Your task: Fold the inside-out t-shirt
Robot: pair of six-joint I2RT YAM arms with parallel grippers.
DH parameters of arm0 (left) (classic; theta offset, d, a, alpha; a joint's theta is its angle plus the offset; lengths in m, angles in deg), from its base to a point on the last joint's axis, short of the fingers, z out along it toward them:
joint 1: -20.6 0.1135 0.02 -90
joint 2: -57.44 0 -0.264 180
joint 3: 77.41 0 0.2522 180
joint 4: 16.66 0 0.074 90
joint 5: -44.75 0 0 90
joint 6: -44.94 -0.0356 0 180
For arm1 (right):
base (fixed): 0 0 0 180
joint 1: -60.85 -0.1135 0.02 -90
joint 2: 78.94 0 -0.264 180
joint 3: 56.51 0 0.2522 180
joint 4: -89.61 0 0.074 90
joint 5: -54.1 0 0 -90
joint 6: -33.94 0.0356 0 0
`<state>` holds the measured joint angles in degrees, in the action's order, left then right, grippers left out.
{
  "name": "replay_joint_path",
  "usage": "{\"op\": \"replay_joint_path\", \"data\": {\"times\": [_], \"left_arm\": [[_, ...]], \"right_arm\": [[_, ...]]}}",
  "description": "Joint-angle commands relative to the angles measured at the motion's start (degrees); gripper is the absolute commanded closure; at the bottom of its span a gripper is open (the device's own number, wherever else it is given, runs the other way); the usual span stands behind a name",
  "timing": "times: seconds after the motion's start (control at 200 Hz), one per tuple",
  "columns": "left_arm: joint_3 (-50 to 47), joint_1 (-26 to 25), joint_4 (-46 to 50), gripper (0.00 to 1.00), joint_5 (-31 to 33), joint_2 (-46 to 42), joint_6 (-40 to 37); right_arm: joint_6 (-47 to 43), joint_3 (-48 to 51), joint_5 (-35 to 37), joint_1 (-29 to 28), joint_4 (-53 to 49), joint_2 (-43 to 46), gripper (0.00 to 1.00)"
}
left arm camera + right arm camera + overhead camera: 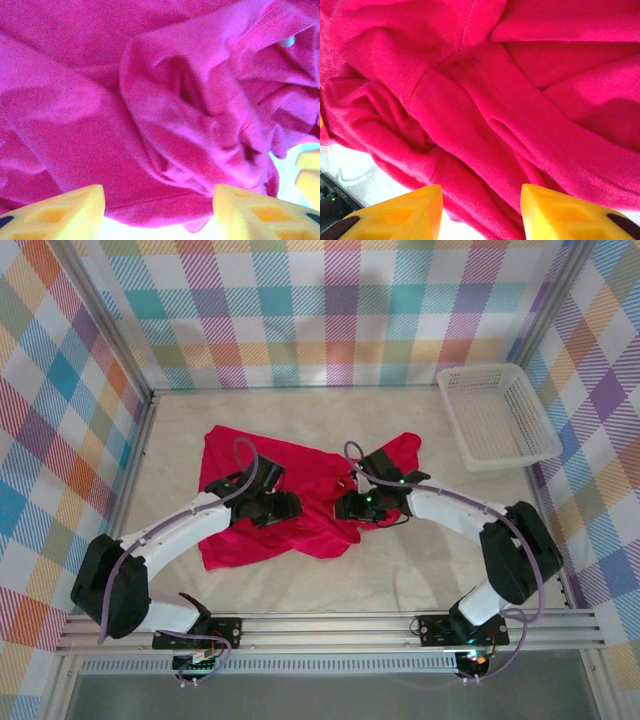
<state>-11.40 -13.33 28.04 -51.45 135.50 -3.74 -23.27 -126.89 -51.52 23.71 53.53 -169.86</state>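
Top view: the crumpled bright red fabric t-shirt (pixel 310 475) lies mid-frame on the pale worktop (pixel 400 570). The left pincer (pixel 297 506) and right pincer (pixel 340 506) sit low over its lower middle.

Left wrist view: yellow fingers (pixel 75 212) stand apart at the bottom edge, gripping nothing, with soft folds above.

Right wrist view: likewise open, above a stitched seam.

The shirt looks light and limp and should bunch easily. It is best pinched at an edge or seam.
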Motion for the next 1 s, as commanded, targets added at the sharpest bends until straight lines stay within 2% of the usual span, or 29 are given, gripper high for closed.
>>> {"op": "replay_joint_path", "data": {"times": [0.0, 0.125, 0.165, 0.285, 0.345, 0.445, 0.635, 0.695, 0.775, 0.935, 0.995], "left_arm": [[-1.65, 0.01, -3.61, 0.41, -2.97, -1.17, 2.08], [-1.64, -0.08, -5.18, 0.41, -4.14, -0.73, 3.28], [-1.67, -0.17, -5.84, 0.41, -4.55, -0.63, 3.81], [-1.75, -0.34, -8.46, 0.4, -6.02, 0.34, 5.76], [-1.76, -0.65, -10.41, 0.39, -7.14, 1.38, 6.68], [-1.41, -1.03, -14.16, 0.39, -9.9, 4.21, 7.91], [1.18, -1.48, -17.97, 0.43, -10.82, 10.81, 8.93], [1.99, -1.49, -18.1, 0.5, -10.94, 12.28, 9.04], [2.51, -1.57, -17.79, 0.67, -10.99, 13.25, 9.13], [0.57, -1.62, -12.85, 0.99, -10.03, 9.01, 7.04], [-1.41, -1.6, -11.26, 1.0, -9.39, 6.2, 5.76]], "right_arm": [[-2.1, -3.39, -1.77, -0.29, 0.7, -4.82, 0.53], [-1.35, -7.16, -2.21, -0.38, 1.61, -9.89, 0.56], [-1.0, -8.06, -1.6, -0.41, 1.29, -10.7, 0.62], [0.15, -8.6, -0.73, -0.37, 0.93, -10.08, 0.91], [0.96, -8.26, -0.25, -0.34, 0.38, -9.01, 1.0], [2.68, -6.75, -1.0, -0.36, 0.95, -6.44, 1.0], [6.02, -2.72, -3.49, -0.34, 3.88, -2.55, 1.0], [6.57, -1.69, -3.8, -0.32, 4.52, -1.74, 1.0], [6.37, -1.38, -3.06, -0.3, 3.81, -1.0, 1.0], [4.73, -3.61, 4.56, 1.62, -2.4, -0.88, 1.0], [5.11, -3.78, 5.73, 3.83, -2.5, -1.06, 1.0]]}}
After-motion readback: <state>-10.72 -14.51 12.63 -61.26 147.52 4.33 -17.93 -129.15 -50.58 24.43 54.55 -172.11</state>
